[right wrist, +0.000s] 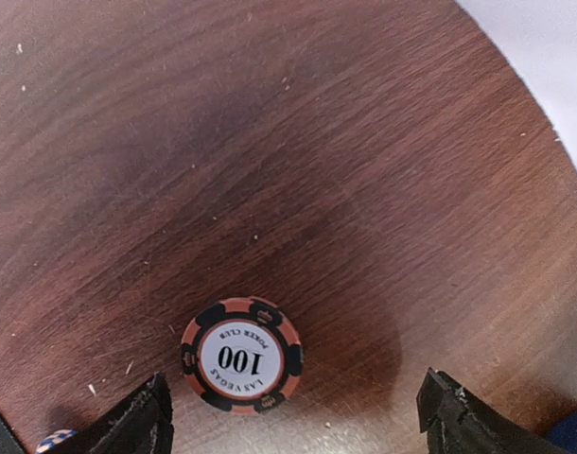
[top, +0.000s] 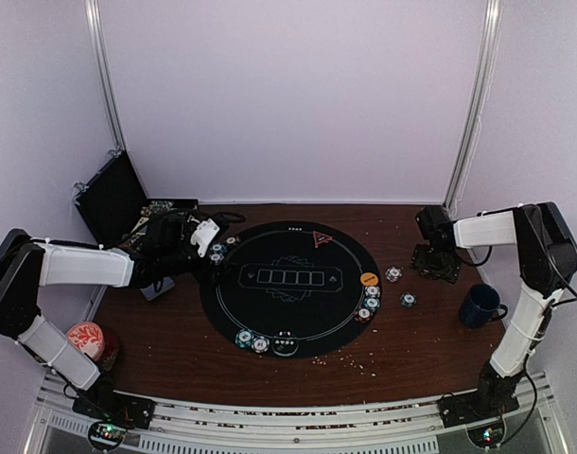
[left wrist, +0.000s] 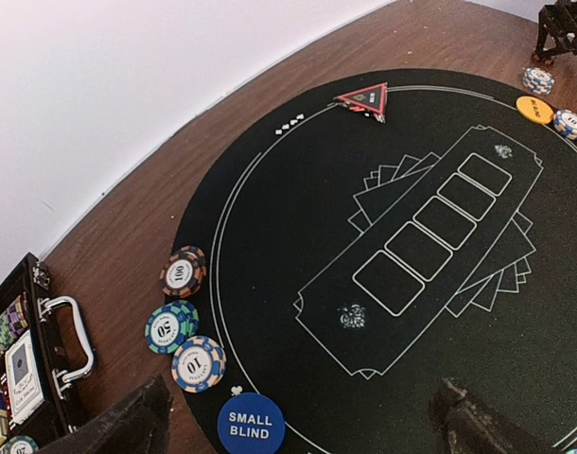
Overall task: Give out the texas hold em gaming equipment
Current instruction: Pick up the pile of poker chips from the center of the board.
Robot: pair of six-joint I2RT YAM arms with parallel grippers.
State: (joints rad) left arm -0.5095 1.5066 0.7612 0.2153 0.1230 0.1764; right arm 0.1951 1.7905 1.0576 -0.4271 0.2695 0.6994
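Observation:
The round black poker mat (top: 290, 288) lies mid-table. My left gripper (left wrist: 303, 430) hangs open over its left edge. Below it sit a blue "small blind" button (left wrist: 251, 424) and three chips marked 100 (left wrist: 183, 272), 50 (left wrist: 170, 327) and 10 (left wrist: 198, 363). A red triangle marker (left wrist: 366, 98) lies at the mat's far edge and an orange button (left wrist: 533, 110) at its right edge. My right gripper (right wrist: 298, 426) is open over bare wood right of the mat. An orange-and-black 100 chip (right wrist: 241, 355) lies flat between its fingers, nearer the left one and touching neither.
An open black case (top: 118, 199) with cards and chips stands at the back left. A dark blue mug (top: 480, 305) sits at the right and a red-topped can (top: 88, 340) at the near left. More chips lie at the mat's near edge (top: 251, 340) and right side (top: 408, 301).

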